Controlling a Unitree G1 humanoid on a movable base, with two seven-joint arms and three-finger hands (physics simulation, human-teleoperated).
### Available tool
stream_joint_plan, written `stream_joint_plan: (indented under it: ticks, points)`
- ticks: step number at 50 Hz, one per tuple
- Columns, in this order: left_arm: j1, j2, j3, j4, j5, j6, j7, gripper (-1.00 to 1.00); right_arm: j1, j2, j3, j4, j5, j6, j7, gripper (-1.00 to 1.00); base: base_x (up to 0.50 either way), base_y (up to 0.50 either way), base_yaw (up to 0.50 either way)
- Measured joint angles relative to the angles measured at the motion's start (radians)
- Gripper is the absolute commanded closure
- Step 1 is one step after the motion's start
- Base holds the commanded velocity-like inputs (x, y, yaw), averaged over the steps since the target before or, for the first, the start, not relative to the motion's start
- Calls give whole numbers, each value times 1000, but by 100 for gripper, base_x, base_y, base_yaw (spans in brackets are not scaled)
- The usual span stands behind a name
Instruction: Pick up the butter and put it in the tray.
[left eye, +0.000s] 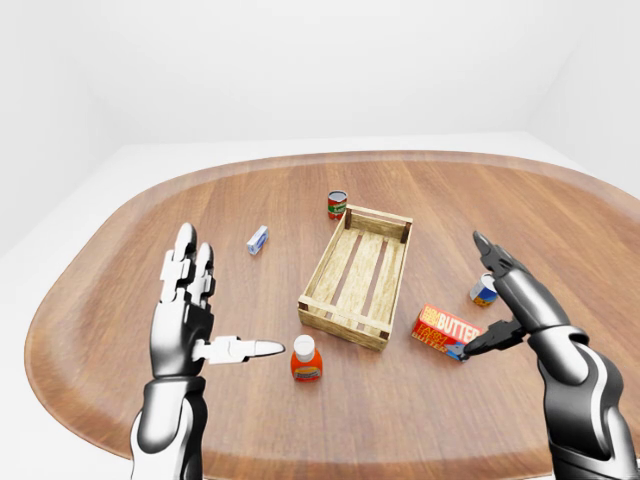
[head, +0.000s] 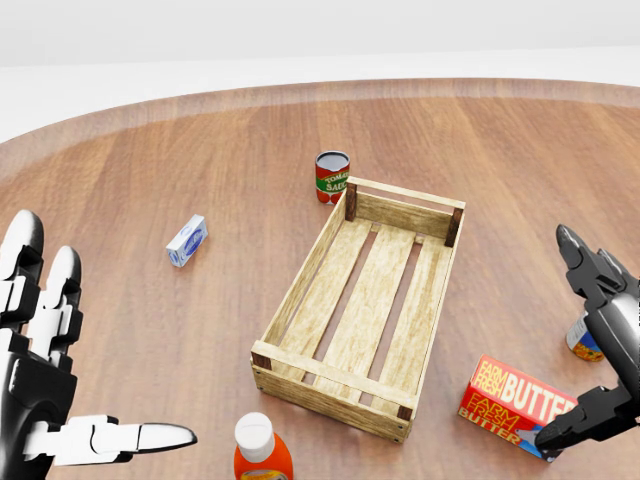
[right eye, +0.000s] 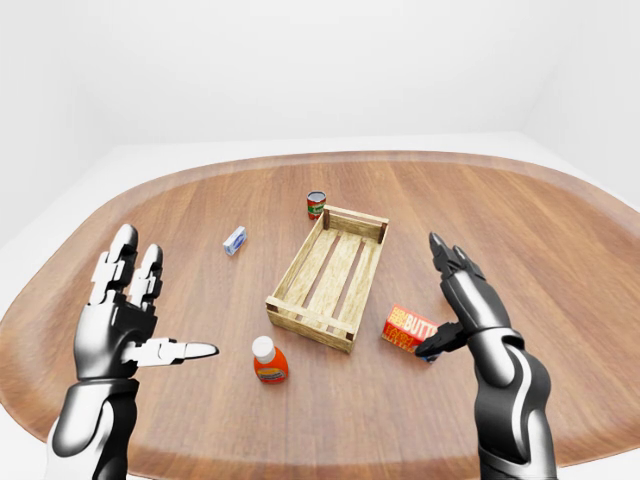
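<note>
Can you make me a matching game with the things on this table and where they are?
Places are as seen in the head view.

Things:
1. butter
2. tomato can
3. small blue box
4. ketchup bottle

Places:
A. at the bottom edge, below the tray's near left corner
B. just above the tray's top left corner
C. alone, left of the tray
D. right of the tray's bottom corner, by the right hand

Pairs: 1-D, 2-B, 3-C, 4-A

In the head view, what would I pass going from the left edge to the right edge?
Left hand → small blue box → orange bottle → tomato sauce can → wooden tray → butter → right hand.
</note>
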Motion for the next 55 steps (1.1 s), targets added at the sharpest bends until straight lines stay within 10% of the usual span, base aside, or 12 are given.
stream_joint_plan:
  ticks: [55]
  points:
    - [-8,1,4,7,-1,0,4,-100,-298,-135,207,975,198,0,-311,-100,0,0,0]
